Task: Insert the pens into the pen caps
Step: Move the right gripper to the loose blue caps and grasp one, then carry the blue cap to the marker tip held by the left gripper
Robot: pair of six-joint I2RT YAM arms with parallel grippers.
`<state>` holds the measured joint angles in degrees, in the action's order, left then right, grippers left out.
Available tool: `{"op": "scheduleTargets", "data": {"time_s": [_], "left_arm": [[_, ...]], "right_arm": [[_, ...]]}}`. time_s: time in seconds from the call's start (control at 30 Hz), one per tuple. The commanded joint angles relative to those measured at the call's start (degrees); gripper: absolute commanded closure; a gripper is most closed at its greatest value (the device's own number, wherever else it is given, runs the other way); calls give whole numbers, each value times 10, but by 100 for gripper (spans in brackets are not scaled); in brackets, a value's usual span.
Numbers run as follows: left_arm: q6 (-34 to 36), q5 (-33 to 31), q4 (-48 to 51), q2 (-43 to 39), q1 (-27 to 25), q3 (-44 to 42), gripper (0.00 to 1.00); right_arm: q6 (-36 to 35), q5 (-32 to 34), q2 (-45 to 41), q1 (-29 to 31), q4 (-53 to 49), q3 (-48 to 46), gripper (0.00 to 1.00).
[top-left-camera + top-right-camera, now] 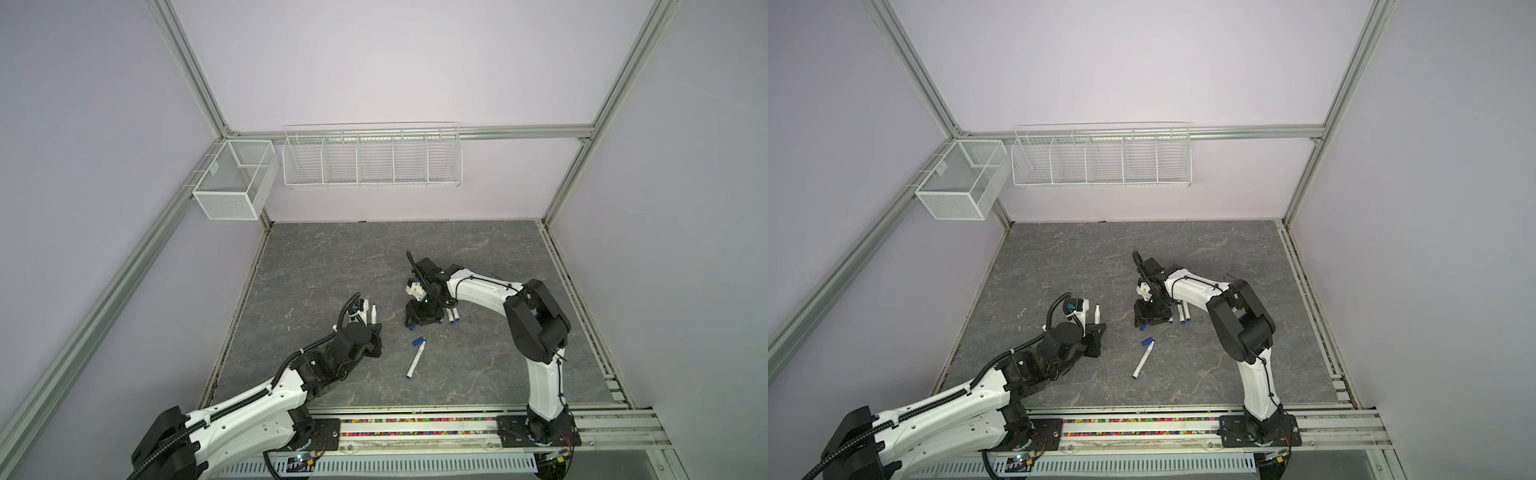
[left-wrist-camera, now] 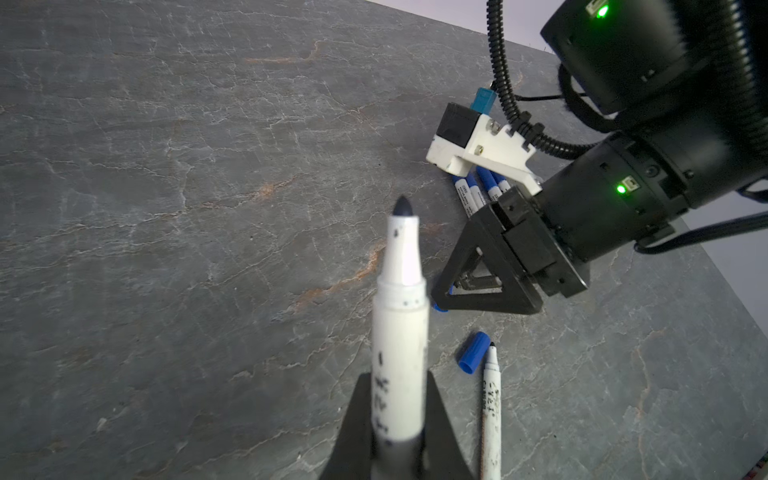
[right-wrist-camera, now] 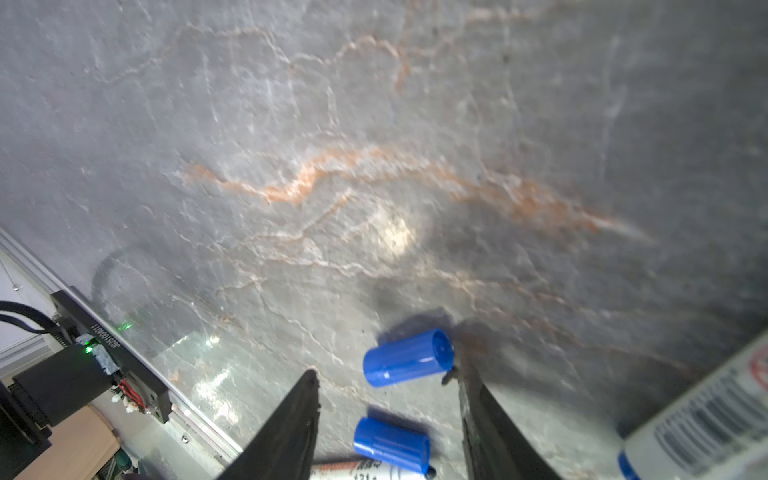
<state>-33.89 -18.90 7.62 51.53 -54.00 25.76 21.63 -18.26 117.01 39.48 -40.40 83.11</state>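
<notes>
Grey mat (image 1: 332, 266): pen (image 2: 400, 324) clamped, one blue cap (image 3: 409, 358) between spread jaws.
Left gripper (image 2: 397, 386) clenches the pen's barrel, left of the loose pen (image 1: 415, 360); beyond that loose pen, the right gripper (image 3: 386, 388) stands released, jaws apart around one cap.

Tabletop (image 1: 332, 266): grey slate-look, matt, faintly rough, pale and rust-coloured veins; wetter-looking sheen by its rail edge. Pen caps (image 3: 408, 357) on the tabletop: blue plastic, smooth, glossy. Pen (image 2: 401, 332) above the tabletop: white plastic barrel, satin, black print. Left tool (image 2: 398, 386): black plastic, matt. Wire baskets (image 1: 372, 166) beyond the tabletop's far edge: white-coated metal wire and mesh. Frame (image 1: 498, 132) around the tabletop: bare aluminium, dull.
</notes>
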Motion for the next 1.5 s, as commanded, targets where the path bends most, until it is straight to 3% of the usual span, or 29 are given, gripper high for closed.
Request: {"op": "scheduleTargets", "data": {"time_s": [0.0,0.5,1.13,1.47], "left_arm": [[-5,-12,18,-8,4,-6,100],[-5,-7,14,3,4,-3,100],[-6,5,13,11,4,-2,100],[-5,9,12,11,4,-1,100]], "right_arm": [[2,24,24,9,-32,25,45],[-15,133,57,41,-84,77,49],[-3,81,84,44,-72,121,50],[-9,181,129,46,-120,163,60]]}}
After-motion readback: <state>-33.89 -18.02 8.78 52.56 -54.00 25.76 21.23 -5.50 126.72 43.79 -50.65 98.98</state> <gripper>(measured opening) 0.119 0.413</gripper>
